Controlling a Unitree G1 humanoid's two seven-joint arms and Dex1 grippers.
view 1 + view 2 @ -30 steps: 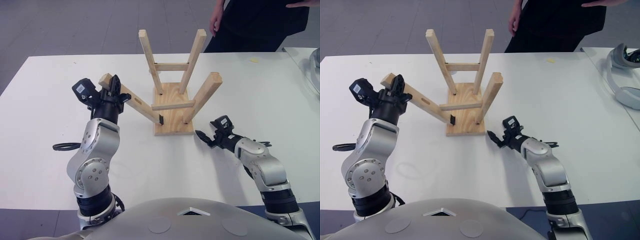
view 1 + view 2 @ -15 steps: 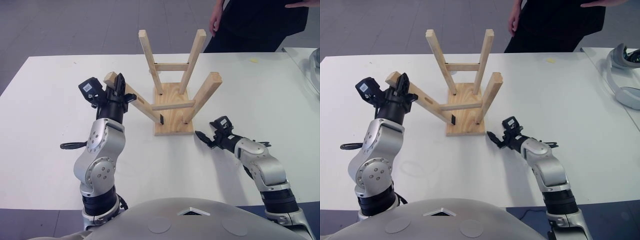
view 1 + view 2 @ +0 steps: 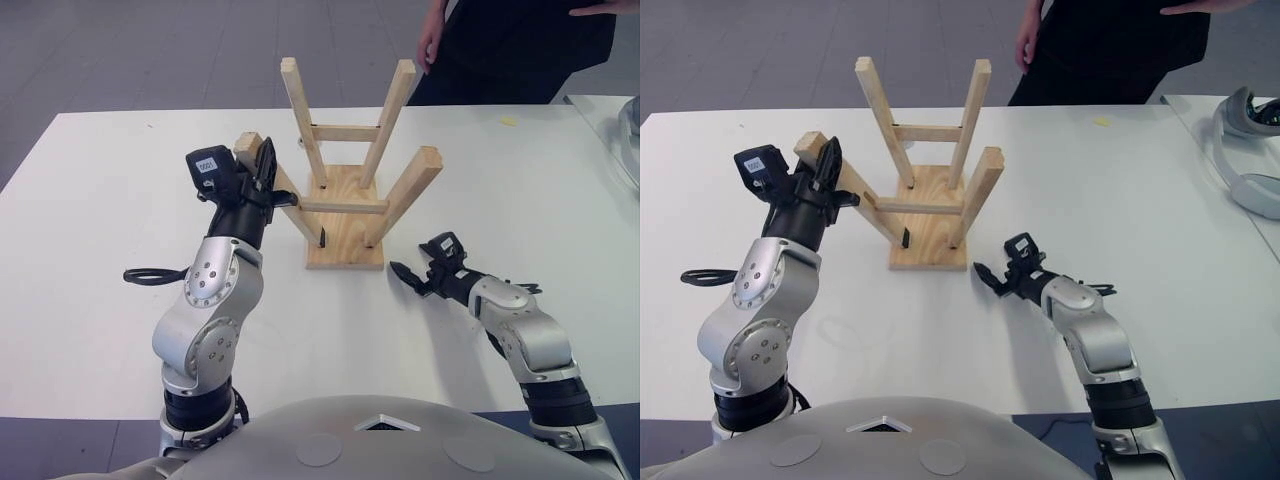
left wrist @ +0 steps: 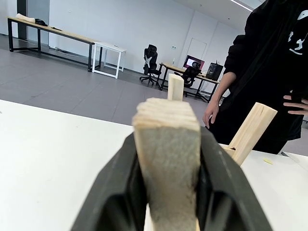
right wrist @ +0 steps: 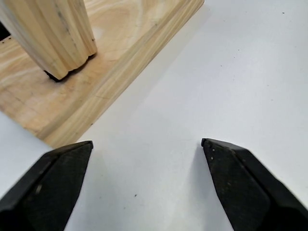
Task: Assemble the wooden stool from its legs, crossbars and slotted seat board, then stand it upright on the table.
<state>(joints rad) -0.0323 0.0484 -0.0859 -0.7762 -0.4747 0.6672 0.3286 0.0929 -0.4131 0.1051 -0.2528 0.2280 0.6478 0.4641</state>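
White worktop (image 3: 520,200) carries the seat board (image 3: 345,252), which lies flat toward the far middle with 4 legs rising from it. The far left leg (image 3: 301,120) and far right leg (image 3: 386,118) stand near the board's far edge, joined by an upper crossbar (image 3: 343,132). The near right leg (image 3: 408,192) leans outward over the board's right side. A lower crossbar (image 3: 345,207) runs from it across the board to the 4th leg (image 3: 295,205), which slants steeply out past the board's left edge. A small dark piece (image 3: 322,238) sits at that leg's foot on the board. The left gripper (image 3: 265,170) is left of the board, off the surface, its fingers (image 4: 120,178) clamped on the 4th leg just below its free end. The right gripper (image 3: 405,275) rests low on the worktop just beside the board's near right corner, fingers (image 5: 53,178) spread apart and holding nothing, with bare white surface between them. Left of the board and nearer, a black cable loop (image 3: 150,275) hangs from the left arm. A yellow scrap (image 3: 510,120) lies well right of the board, near the far edge. Wide bare surface spreads right of the board and along its near side; the far edge runs close behind the 2 far legs. Beyond the right edge, a side table (image 3: 1200,110) holds a white and grey headset (image 3: 1252,150).
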